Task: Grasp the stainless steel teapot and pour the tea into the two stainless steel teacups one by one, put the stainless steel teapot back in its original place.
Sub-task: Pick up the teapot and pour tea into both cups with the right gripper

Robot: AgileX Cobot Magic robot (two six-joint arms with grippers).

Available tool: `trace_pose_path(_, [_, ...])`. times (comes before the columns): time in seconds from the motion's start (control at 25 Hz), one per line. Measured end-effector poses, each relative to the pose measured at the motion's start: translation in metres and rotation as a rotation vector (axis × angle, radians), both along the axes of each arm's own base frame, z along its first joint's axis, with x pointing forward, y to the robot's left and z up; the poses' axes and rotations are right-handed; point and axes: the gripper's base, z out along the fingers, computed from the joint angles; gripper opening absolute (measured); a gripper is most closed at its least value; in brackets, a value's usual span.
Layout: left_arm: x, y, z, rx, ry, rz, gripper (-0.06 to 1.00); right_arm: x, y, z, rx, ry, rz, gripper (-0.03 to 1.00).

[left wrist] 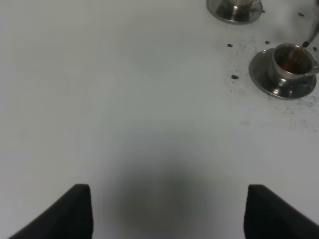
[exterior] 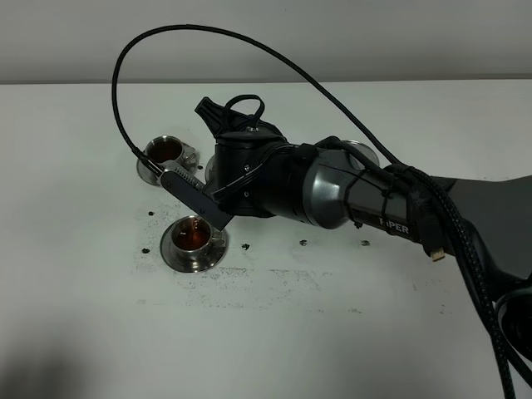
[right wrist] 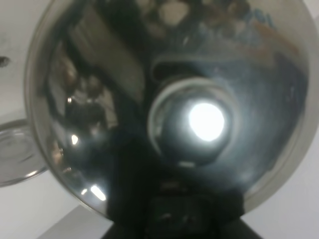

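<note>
I am watching the right arm reaching across the white table (exterior: 332,332) to its left side, where the right gripper (exterior: 202,198) is hanging over the nearer teacup (exterior: 193,238). In the right wrist view the stainless steel teapot (right wrist: 209,74) is filling the frame with its lid knob (right wrist: 199,122) toward the lens. The gripper's dark body is pressing against the pot's edge. I am reading the jaws as clamped on the pot, though the contact itself is sitting in shadow. From the high camera the arm is hiding nearly all of the teapot.

The left wrist view is showing the spout (left wrist: 312,36) tipped over that cup and a thin stream of tea (left wrist: 300,50) falling into it. The cup is standing on its saucer (left wrist: 264,82). The farther teacup (exterior: 166,150) is sitting on its own saucer just beyond, also holding tea. The teapot's bare saucer (exterior: 366,150) is lying behind the arm, well apart from the cups. The left gripper (left wrist: 169,211) is hovering over the table with fingers spread wide, holding nothing.
</note>
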Motion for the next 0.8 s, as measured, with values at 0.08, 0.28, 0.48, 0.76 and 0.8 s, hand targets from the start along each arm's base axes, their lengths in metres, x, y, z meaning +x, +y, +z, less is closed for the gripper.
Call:
trace_pose_path(0.08, [0.0, 0.0, 0.0, 0.0, 0.0, 0.0, 0.61, 0.0004, 0.0, 0.0005, -0.006, -0.006, 0.004, 0.18])
trace_pose_path(0.28, [0.0, 0.0, 0.0, 0.0, 0.0, 0.0, 0.61, -0.0006, 0.002, 0.0016, -0.017, -0.021, 0.018, 0.18])
trace_pose_path(0.48, [0.0, 0.0, 0.0, 0.0, 0.0, 0.0, 0.61, -0.0006, 0.002, 0.0016, -0.018, -0.021, 0.018, 0.18])
trace_pose_path(0.76, [0.0, 0.0, 0.0, 0.0, 0.0, 0.0, 0.61, -0.0004, 0.0019, 0.0019, -0.022, -0.025, 0.02, 0.18])
trace_pose_path(0.8, [0.0, 0.0, 0.0, 0.0, 0.0, 0.0, 0.61, -0.0004, 0.0019, 0.0019, -0.022, -0.025, 0.02, 0.18])
